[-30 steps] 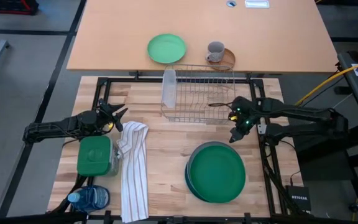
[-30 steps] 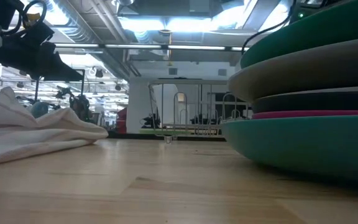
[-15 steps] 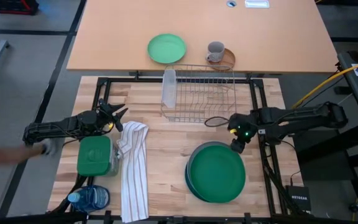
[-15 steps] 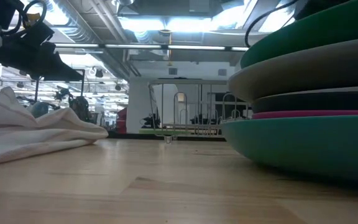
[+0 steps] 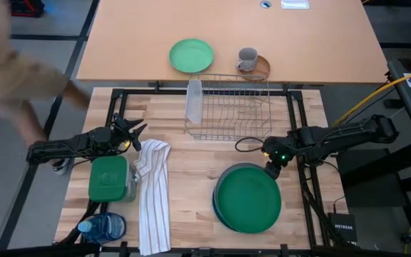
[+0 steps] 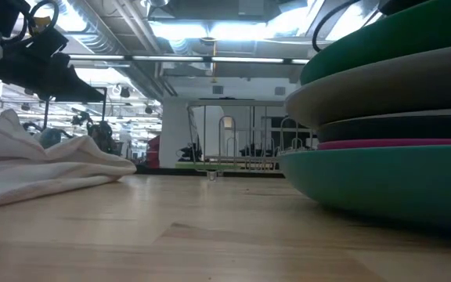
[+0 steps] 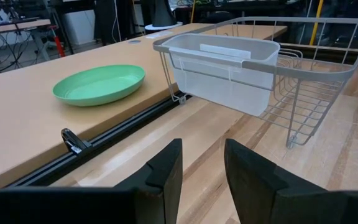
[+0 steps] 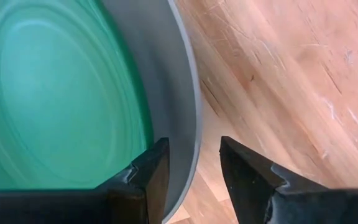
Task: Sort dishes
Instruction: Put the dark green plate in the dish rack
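Right wrist view: the right gripper [image 8: 194,171] hangs over the rim of the stack of dishes [image 8: 55,93], its two dark fingers [image 8: 148,180] parted by a modest gap; the grey plate's edge [image 8: 188,124] lies in line with that gap, nothing is clamped, and whether the tips touch the rim cannot be told. In the high view the right gripper [image 5: 271,167] sits at the stack's upper right edge; the stack of dishes [image 5: 248,198] rests on the wooden table [image 5: 191,178] toward its right front, dark green plate on top. The low view shows the layers: dark green plate [image 6: 398,39], light grey plate [image 6: 382,90], charcoal plate [image 6: 398,127], a thin purple-pink plate [image 6: 390,144], and a teal-green plate [image 6: 382,176] on the wood.

The left gripper [image 5: 133,130] waits at the table's left side, above the white striped towel [image 5: 153,193]; in the left wrist view its fingers [image 7: 166,174] stand slightly apart, holding nothing.

Surface: a wire dish rack [image 5: 227,107] with a clear plastic bin [image 7: 222,68] stands at the table's rear centre; a green-lidded container [image 5: 108,178] and a blue bottle [image 5: 102,227] lie front left. Beyond, a tan desk [image 5: 227,39] bears a small mint-green plate [image 5: 190,55] and a grey mug [image 5: 247,59].

Room: a person [image 5: 13,78], blurred, shows at the upper left, off the table; the low view shows ceiling lights and ducting behind.
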